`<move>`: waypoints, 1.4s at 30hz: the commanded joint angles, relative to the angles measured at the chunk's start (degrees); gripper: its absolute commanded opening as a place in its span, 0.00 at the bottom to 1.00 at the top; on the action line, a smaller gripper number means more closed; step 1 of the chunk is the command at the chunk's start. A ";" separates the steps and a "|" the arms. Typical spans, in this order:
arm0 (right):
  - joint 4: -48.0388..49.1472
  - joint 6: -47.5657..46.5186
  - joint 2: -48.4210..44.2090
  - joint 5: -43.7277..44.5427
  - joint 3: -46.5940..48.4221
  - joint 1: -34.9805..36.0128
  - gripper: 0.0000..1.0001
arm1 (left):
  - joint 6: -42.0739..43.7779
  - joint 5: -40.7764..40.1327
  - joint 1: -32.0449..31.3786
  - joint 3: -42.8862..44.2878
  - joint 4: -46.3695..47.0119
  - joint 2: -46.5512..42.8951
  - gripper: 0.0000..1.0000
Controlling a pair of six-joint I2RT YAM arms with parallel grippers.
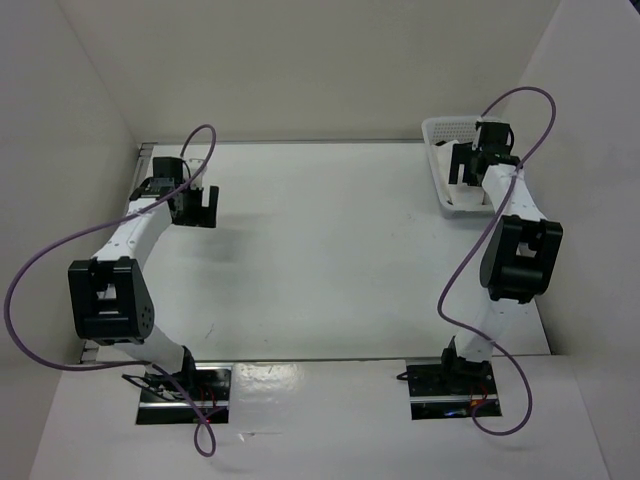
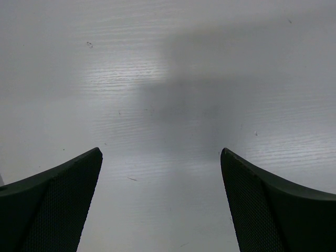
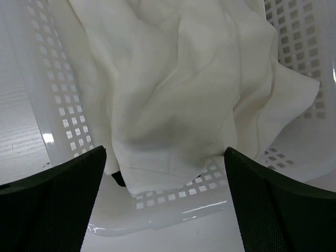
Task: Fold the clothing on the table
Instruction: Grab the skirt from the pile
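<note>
White walls [image 1: 330, 60] enclose the table [image 1: 330, 260]; we see the left gripper [image 2: 160, 152] spread wide above the tabletop; the right gripper [image 3: 164, 149], likewise spread, hangs over the mesh basket [image 3: 58, 105] at the far right corner, where the crumpled white clothing [image 3: 173, 79] lies.

clothing [image 3: 173, 94] lies in the basket [image 1: 435, 150], far right on the table [image 1: 320, 260]; left hand [image 1: 197, 215] over far left.

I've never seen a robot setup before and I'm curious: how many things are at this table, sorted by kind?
Robot arms: 2
Mesh basket: 1
White garment: 1
Total: 4
</note>
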 commanded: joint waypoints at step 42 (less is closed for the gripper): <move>-16.60 -5.07 -4.32 -17.40 32.87 3.28 0.00 | 1.84 2.91 -4.41 5.45 -2.71 4.44 0.99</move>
